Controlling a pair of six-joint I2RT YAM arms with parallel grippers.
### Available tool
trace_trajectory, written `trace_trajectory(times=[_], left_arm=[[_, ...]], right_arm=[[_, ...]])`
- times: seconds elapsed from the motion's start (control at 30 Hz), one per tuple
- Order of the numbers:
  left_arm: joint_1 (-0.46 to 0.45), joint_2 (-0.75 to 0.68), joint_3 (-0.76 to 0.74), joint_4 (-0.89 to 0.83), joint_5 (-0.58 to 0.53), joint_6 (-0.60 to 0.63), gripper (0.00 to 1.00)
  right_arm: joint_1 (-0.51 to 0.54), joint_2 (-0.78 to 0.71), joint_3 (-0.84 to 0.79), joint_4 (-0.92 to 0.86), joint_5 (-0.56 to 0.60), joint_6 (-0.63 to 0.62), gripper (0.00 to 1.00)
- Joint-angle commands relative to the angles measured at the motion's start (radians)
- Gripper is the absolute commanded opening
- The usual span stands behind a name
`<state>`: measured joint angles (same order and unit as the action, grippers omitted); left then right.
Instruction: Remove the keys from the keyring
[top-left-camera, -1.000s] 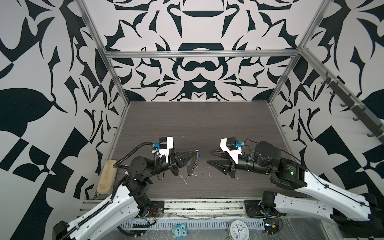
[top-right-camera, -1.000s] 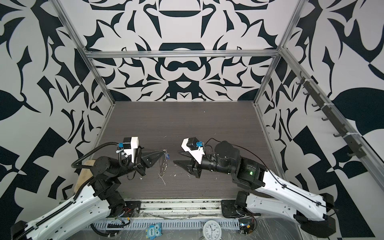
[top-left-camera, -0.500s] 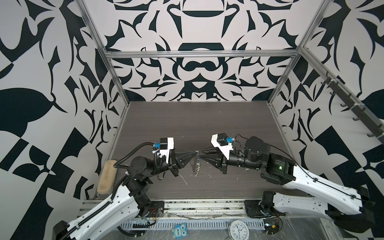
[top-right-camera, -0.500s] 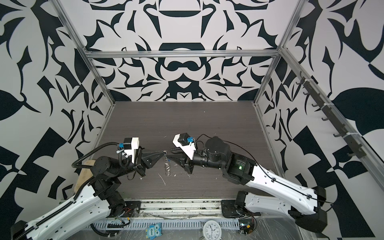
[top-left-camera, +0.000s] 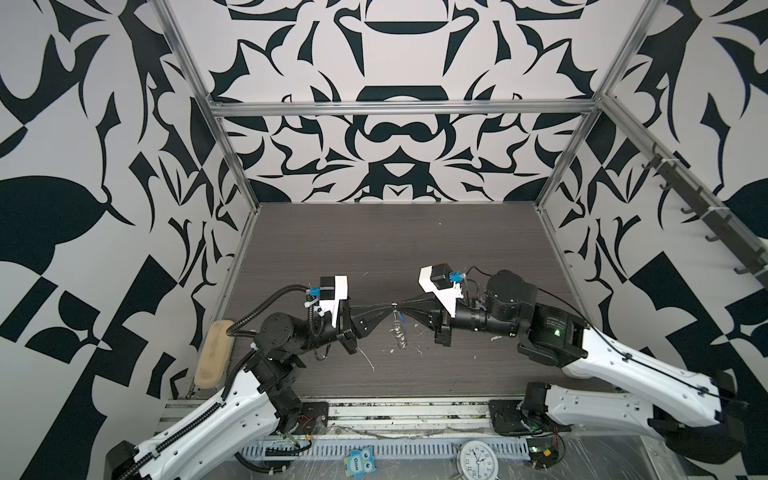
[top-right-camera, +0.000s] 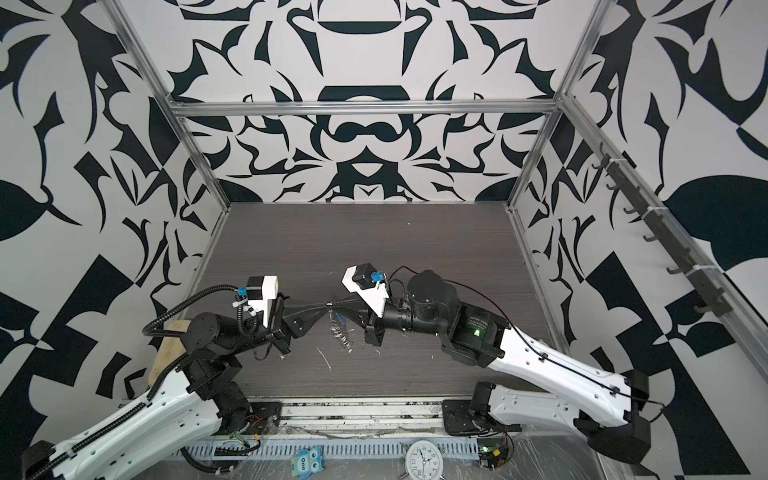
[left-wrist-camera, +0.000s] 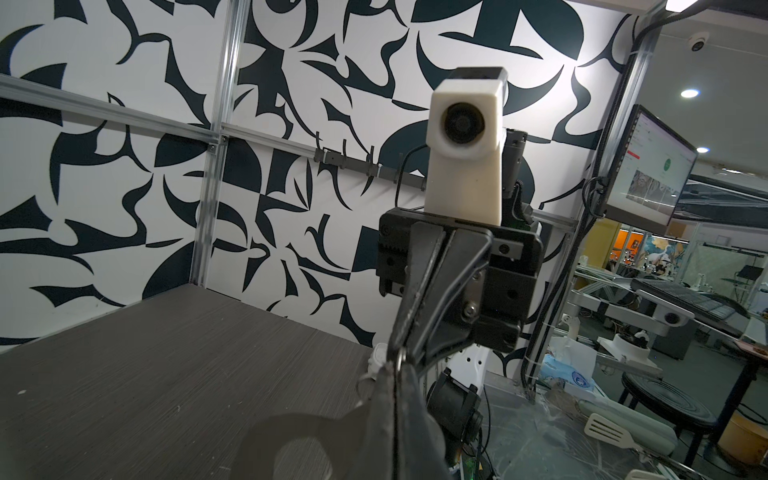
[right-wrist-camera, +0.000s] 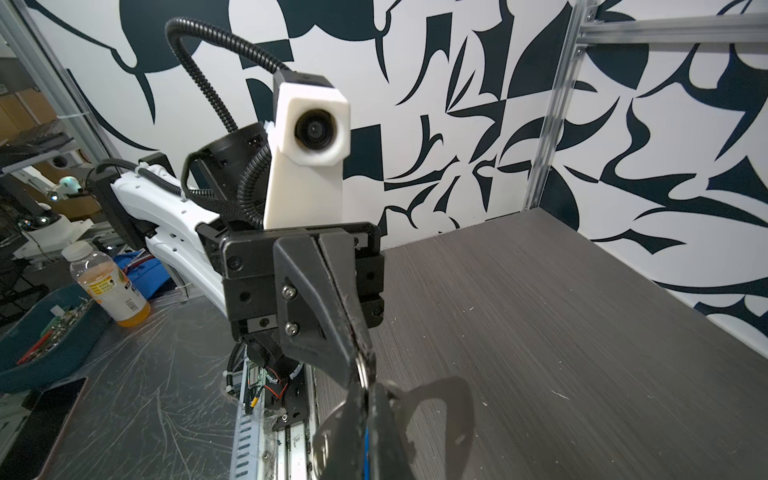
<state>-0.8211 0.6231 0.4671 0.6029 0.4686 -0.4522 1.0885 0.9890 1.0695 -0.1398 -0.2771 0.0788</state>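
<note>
**Keyring dangling right under where your two claws met nose to nose**

The keyring (top-left-camera: 399, 334) hung straight down below the touching claw tips in both top views. In the wrist views its rounded, shiny metal sat just beside the fingers. A sliver of the blue key (right-wrist-camera: 365, 442) peeked out between the fingers of your right claw (top-left-camera: 401, 307). That claw was pinched all the way closed, but I honestly couldn't tell which piece it had hold of. Your left claw (top-left-camera: 390, 308) was clamped tight too, gripping the keyring's top end at its very tip. Both claws pointed level at each other, tip against tip. Below them was the dark wood-grain table (top-left-camera: 374, 249), with small white flecks (top-left-camera: 417, 352) scattered under the claws. A tan pad (top-left-camera: 214, 353) lay well behind your left claw, at the table's edge.
</note>
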Motion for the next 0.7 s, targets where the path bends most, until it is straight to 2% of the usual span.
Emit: trace_trajectory(times=[0.0, 0.2, 0.27, 0.3, 0.5, 0.63, 0.67], left_arm=[[-0.003, 0.006, 0.033, 0.034, 0.008, 0.001, 0.0], [-0.003, 0.015, 0.037, 0.035, 0.01, -0.003, 0.0], [-0.003, 0.014, 0.037, 0.034, 0.009, -0.004, 0.0], [-0.003, 0.013, 0.038, 0.032, 0.008, -0.003, 0.0], [-0.003, 0.014, 0.048, 0.008, 0.004, -0.008, 0.0], [-0.003, -0.004, 0.055, -0.045, 0.008, 0.011, 0.2], [-0.003, -0.009, 0.064, -0.071, 0.011, 0.023, 0.21]], right_arm=[[0.006, 0.013, 0.049, 0.043, -0.045, 0.007, 0.03], [0.006, 0.022, 0.046, 0.043, -0.051, 0.016, 0.09], [0.006, 0.018, 0.042, 0.043, -0.048, 0.017, 0.06], [0.005, 0.016, 0.043, 0.046, -0.048, 0.018, 0.0], [0.005, 0.016, 0.057, 0.025, -0.065, 0.028, 0.0], [-0.012, 0.022, 0.118, -0.1, -0.083, 0.007, 0.0], [-0.018, 0.025, 0.136, -0.135, -0.086, -0.002, 0.0]])
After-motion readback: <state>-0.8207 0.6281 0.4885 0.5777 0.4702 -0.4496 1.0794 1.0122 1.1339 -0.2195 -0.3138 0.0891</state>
